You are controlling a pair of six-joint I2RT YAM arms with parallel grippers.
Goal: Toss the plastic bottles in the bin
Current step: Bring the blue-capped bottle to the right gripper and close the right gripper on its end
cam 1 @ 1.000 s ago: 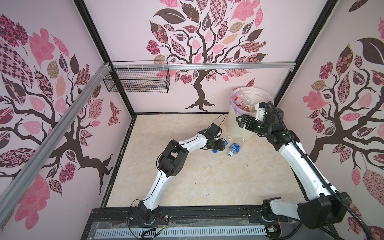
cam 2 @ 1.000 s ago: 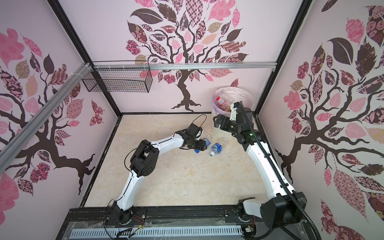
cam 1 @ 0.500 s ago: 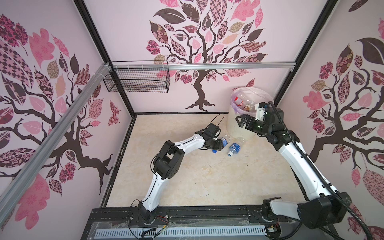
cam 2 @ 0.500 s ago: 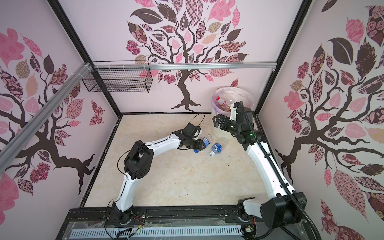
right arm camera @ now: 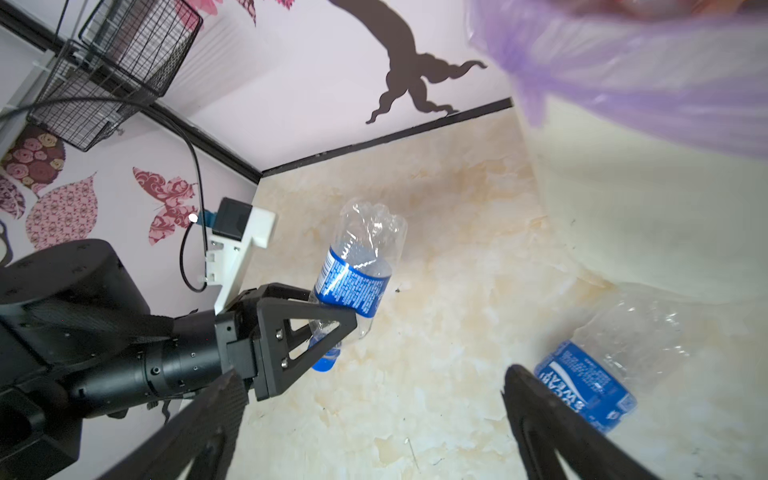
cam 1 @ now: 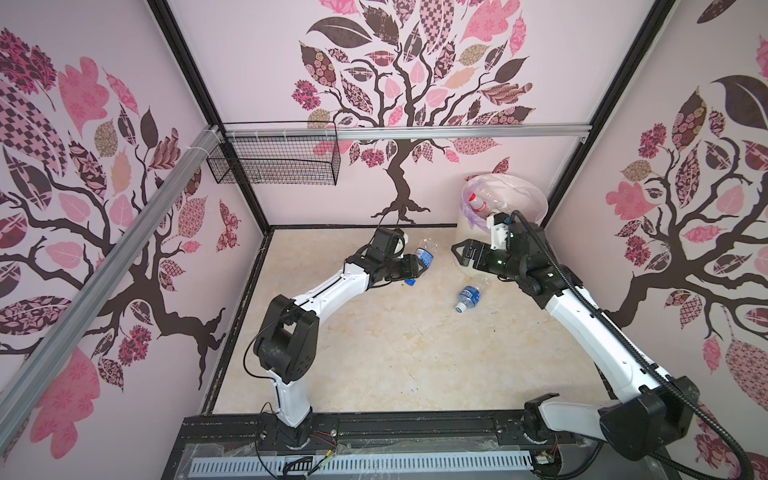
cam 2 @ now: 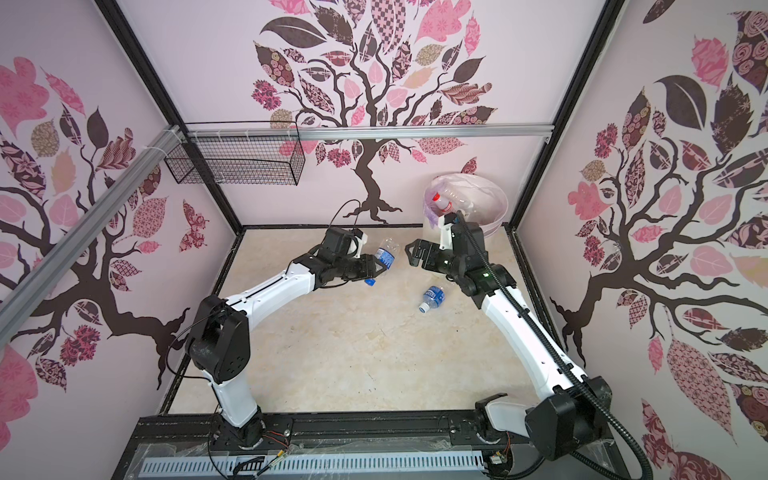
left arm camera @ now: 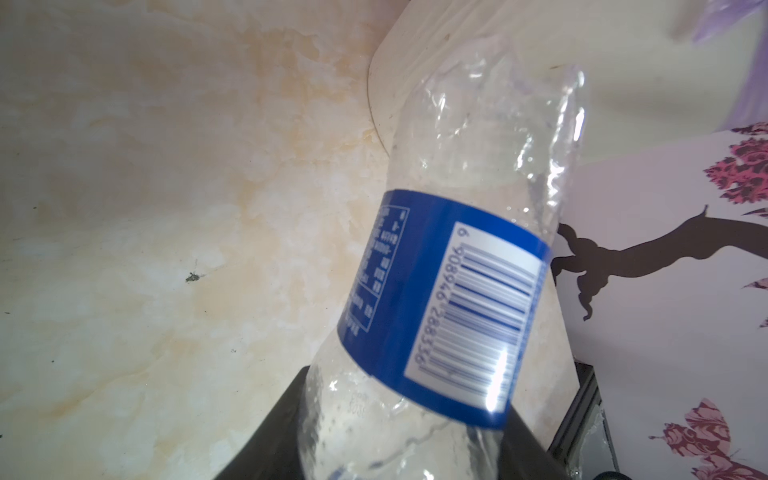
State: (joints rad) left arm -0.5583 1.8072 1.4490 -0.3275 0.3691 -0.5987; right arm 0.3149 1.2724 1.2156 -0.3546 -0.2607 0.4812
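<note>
Right wrist view: blue-labelled clear bottle (right arm camera: 357,270) clamped near its neck in my left fingers (right arm camera: 268,328), cap end down. Second bottle (right arm camera: 590,382) lies on the desk (right arm camera: 415,395), just beside the bin (right arm camera: 644,208). My right fingers (right arm camera: 548,424) stand spread wide, empty.

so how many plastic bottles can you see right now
4: held bottle in the left gripper; loose bottle lying on the floor by the bin; red-capped bottle and a clear bottle inside it. More may be hidden there.

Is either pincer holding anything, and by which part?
The left pincer holds the blue-labelled bottle by its shoulder, between label and cap. The right pincer is open and empty.
</note>
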